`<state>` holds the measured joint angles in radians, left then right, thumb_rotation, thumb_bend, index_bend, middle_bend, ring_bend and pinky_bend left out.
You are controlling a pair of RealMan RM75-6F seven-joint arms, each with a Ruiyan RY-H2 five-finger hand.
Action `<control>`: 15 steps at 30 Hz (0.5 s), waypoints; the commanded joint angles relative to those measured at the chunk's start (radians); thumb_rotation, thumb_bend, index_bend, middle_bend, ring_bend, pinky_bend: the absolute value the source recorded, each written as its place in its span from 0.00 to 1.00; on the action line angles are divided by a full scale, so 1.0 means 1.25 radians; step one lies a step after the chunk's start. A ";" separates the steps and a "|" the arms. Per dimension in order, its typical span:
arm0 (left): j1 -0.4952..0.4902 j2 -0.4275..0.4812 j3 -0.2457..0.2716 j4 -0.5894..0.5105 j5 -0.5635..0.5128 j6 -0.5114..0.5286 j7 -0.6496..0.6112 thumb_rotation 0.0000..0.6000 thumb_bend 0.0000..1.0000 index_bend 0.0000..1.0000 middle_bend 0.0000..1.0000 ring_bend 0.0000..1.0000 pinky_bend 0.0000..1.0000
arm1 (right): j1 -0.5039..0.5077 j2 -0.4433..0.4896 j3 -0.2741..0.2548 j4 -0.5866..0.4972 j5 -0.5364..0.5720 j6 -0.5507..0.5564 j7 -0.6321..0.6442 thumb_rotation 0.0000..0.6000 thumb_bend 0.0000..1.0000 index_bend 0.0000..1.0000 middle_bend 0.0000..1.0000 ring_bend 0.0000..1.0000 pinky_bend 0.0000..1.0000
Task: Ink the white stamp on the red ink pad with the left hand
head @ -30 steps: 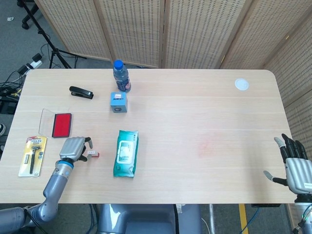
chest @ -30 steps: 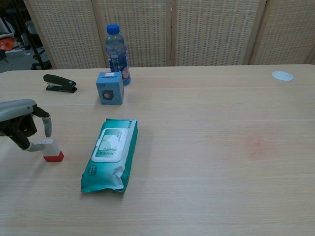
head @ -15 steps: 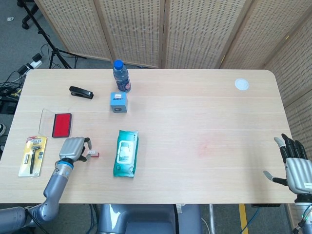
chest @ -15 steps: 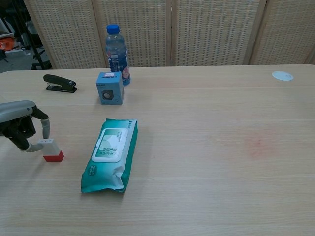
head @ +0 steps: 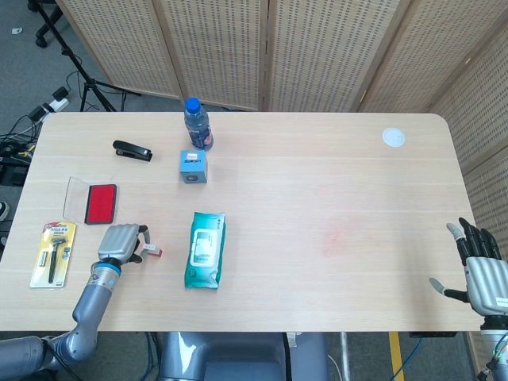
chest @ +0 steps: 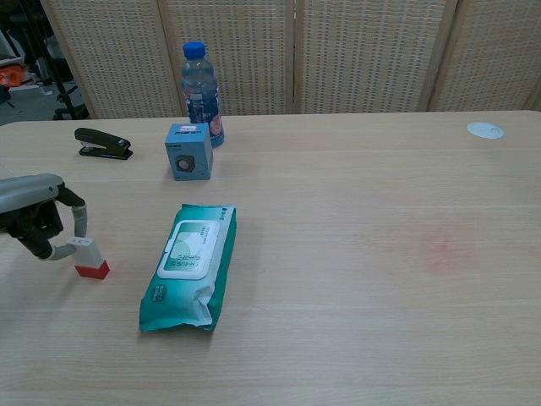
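Observation:
The white stamp (head: 150, 251) with its red base stands slightly tilted on the table, just right of my left hand (head: 119, 242). In the chest view the left hand (chest: 32, 222) pinches the stamp's (chest: 87, 257) white top between the thumb and a finger, the red base still on the wood. The red ink pad (head: 101, 203) lies open behind the hand, its clear lid (head: 74, 198) beside it on the left. My right hand (head: 479, 271) hangs beyond the table's near right corner, fingers spread, holding nothing.
A teal wipes pack (head: 205, 249) lies right of the stamp. A razor pack (head: 54, 252) sits left of the hand. Farther back are a black stapler (head: 132, 150), a blue box (head: 192, 167), a water bottle (head: 197, 124) and a white disc (head: 393, 137).
The left hand has shifted very slightly toward the near edge, its fingers staying on the stamp's top. The stamp has tilted slightly and the right hand has not moved.

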<state>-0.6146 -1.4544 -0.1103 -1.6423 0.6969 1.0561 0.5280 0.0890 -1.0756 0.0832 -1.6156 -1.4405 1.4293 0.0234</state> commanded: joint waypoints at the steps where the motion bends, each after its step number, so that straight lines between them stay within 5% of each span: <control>1: 0.003 0.006 -0.003 -0.005 0.015 0.006 -0.013 1.00 0.37 0.62 1.00 1.00 0.97 | 0.000 0.000 0.000 0.000 0.000 -0.001 0.000 1.00 0.00 0.00 0.00 0.00 0.00; 8: 0.016 0.048 -0.036 -0.017 0.072 0.018 -0.091 1.00 0.37 0.63 1.00 1.00 0.97 | 0.002 0.000 -0.002 -0.001 -0.002 -0.004 -0.001 1.00 0.00 0.00 0.00 0.00 0.00; 15: 0.005 0.112 -0.087 0.011 0.034 -0.013 -0.134 1.00 0.37 0.63 1.00 1.00 0.97 | 0.007 -0.006 -0.001 0.003 0.008 -0.017 -0.007 1.00 0.00 0.00 0.00 0.00 0.00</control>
<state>-0.6033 -1.3278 -0.2033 -1.6426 0.7566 1.0537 0.3754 0.0963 -1.0816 0.0810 -1.6129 -1.4321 1.4098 0.0161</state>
